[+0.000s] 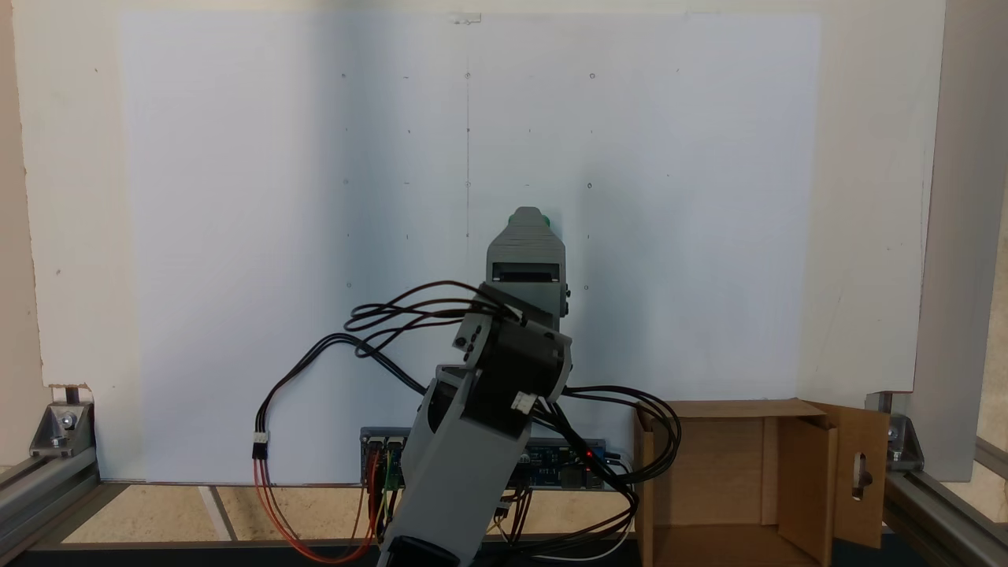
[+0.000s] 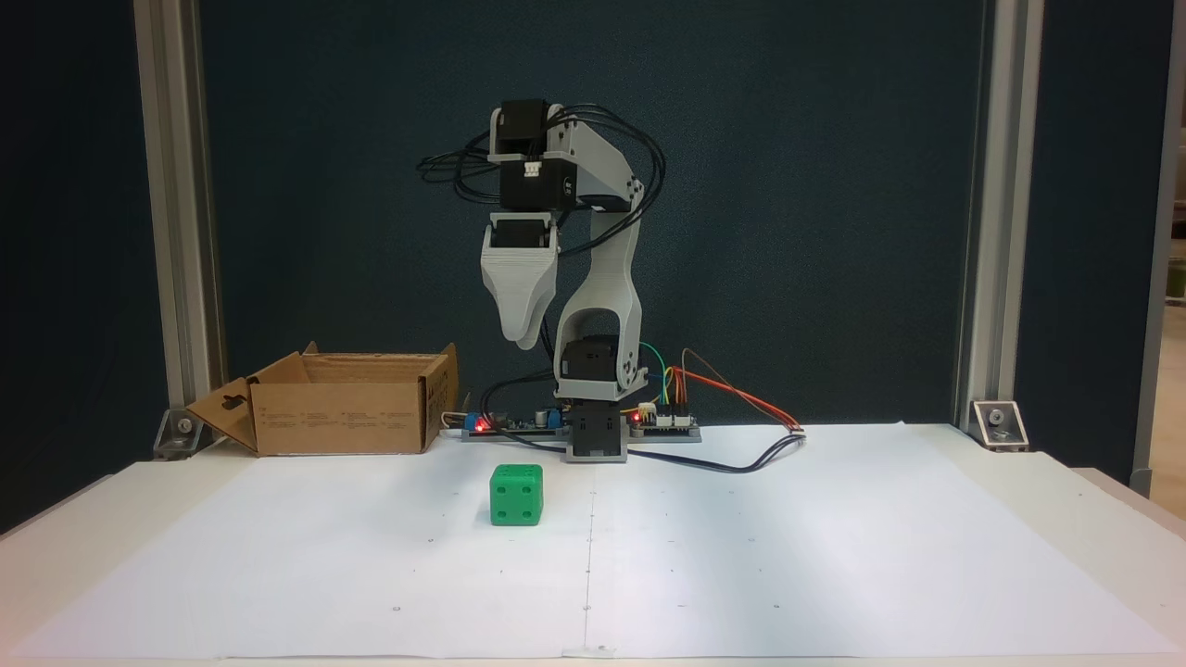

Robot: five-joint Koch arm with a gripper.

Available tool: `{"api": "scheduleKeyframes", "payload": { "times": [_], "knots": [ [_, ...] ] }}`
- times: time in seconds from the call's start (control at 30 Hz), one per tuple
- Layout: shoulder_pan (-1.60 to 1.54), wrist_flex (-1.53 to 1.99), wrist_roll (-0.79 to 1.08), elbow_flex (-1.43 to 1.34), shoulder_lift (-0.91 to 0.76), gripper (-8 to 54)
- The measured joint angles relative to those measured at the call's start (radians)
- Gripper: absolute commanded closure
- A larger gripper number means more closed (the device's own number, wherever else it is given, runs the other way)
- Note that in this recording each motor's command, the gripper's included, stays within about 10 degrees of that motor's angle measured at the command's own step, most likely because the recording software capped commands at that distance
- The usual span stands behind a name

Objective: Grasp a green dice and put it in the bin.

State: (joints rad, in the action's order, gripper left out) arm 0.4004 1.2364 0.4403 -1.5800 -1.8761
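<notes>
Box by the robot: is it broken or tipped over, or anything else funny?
Nothing looks wrong. The box stands upright and whole; its flap just folds outward, with a slot cut in it. The dice sits flat on the white paper, apart from the box.

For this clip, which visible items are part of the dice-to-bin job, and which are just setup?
Job:
green dice, on the white paper sheet
cardboard bin
gripper, raised above the dice

Setup:
controller boards
cables
aluminium frame posts

Glossy plastic dice [image 2: 516,495], matt cardboard bin [image 2: 338,429]
</notes>
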Motion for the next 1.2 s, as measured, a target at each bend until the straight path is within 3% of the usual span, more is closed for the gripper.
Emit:
{"api": "scheduleKeyframes", "payload": {
  "times": [0.33,1.2],
  "knots": [
    [0.009,-0.003,0.003,-0.002,0.003,-1.0],
    [0.011,-0.288,0.003,-0.316,0.063,1.6]
  ]
}}
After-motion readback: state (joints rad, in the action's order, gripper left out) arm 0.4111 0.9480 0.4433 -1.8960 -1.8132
